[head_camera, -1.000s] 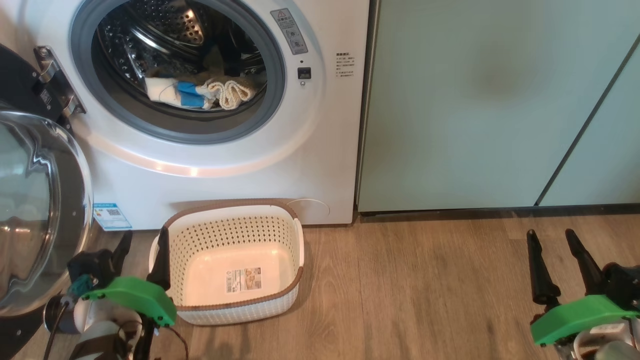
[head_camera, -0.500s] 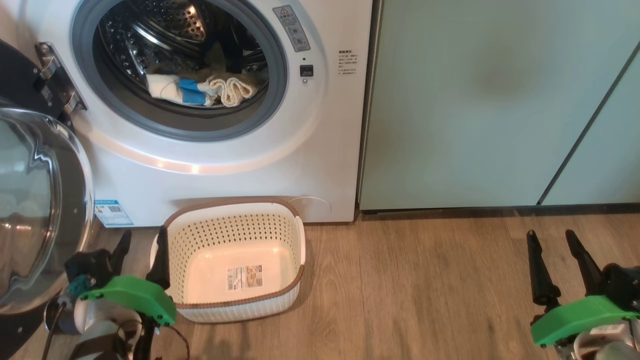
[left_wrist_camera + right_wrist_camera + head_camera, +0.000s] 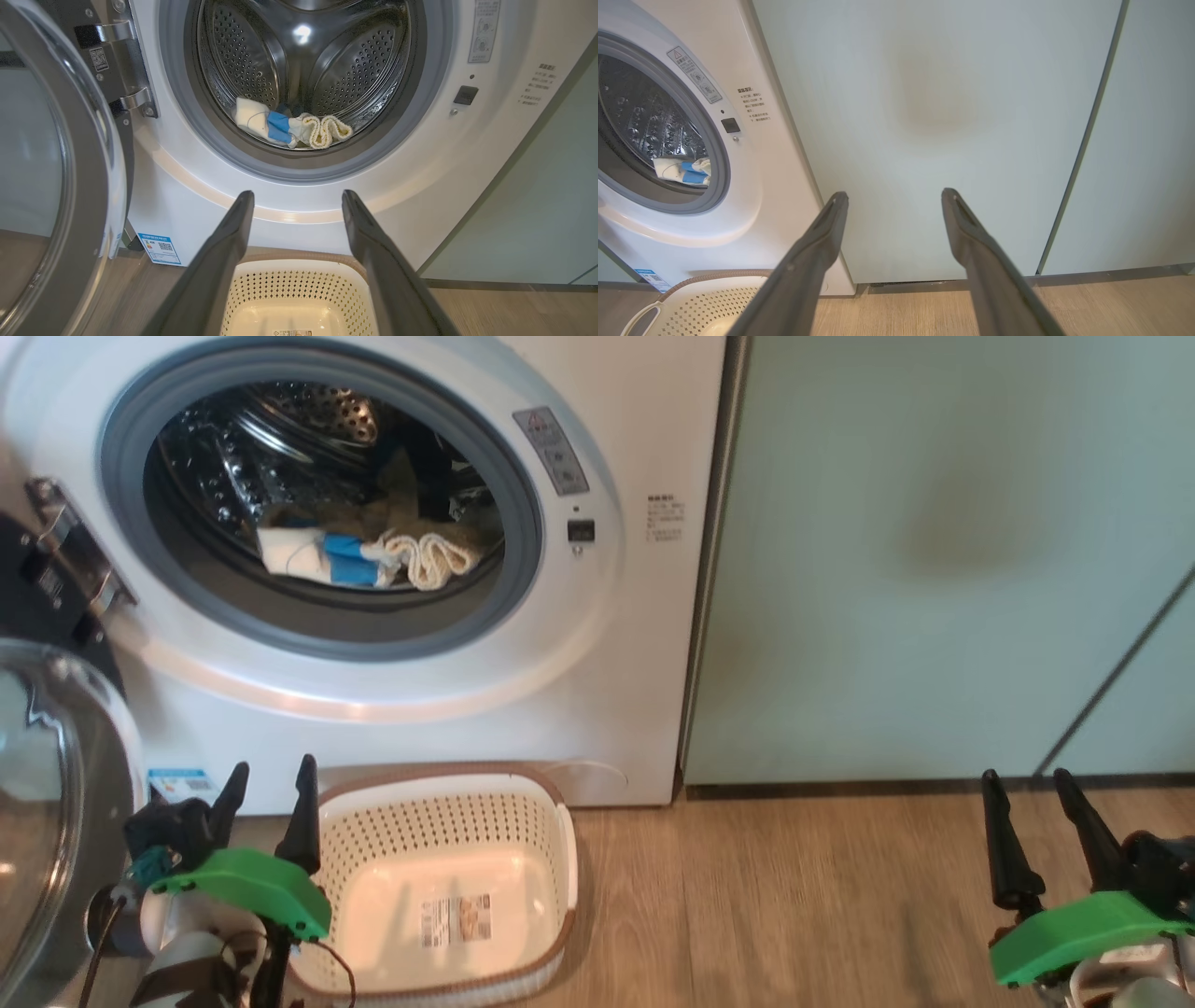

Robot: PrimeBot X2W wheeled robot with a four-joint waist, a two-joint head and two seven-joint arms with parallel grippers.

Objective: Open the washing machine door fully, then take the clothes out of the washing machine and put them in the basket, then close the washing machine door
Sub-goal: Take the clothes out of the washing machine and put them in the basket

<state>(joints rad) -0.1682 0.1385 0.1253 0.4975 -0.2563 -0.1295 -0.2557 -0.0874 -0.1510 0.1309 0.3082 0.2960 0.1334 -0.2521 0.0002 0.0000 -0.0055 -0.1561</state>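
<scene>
Small update from the remote seat: over the last second the whole head view slid down and the washing machine (image 3: 597,691) got bigger in frame. That's the camera moving, not the things. Nothing on the floor (image 3: 794,896) actually shifted.

The washing machine door (image 3: 47,784) hangs swung out to the left on its hinge, so I'd call step one done. The clothes (image 3: 373,558) are still a small heap at the front lip of the drum, with white, blue and a cream ribbed piece showing. The basket (image 3: 448,826) sits right against the foot of the machine under the opening, with just its label inside.

The left gripper (image 3: 274,767) is wide open with nothing in it, parked at the basket's left edge and aimed up at the drum in its wrist view. The right gripper (image 3: 1025,775) is spread the same and empty, over by the green cabinets (image 3: 934,569).

I read this as me lining up the view for the first reach into the drum, and left looks like the obvious arm for it
</scene>
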